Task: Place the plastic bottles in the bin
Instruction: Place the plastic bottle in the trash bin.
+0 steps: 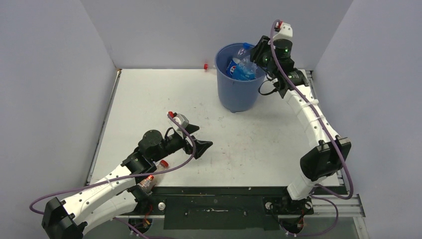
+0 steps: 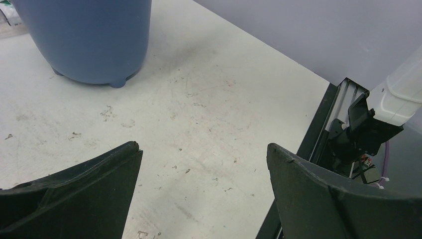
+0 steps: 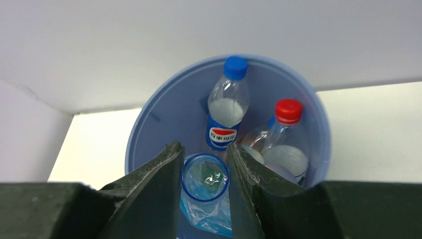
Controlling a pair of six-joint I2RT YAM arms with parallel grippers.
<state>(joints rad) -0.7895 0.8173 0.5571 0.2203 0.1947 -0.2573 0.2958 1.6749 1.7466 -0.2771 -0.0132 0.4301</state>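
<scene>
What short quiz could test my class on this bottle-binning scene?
1. True or false: the left gripper holds a bottle.
2. Which cap colour tops the Pepsi-labelled bottle inside the bin? A red, B blue, C white.
3. What is the right gripper holding above the bin?
Key: 1 false, its jaws are open and hold nothing; 2 B; 3 a clear bottle.
</scene>
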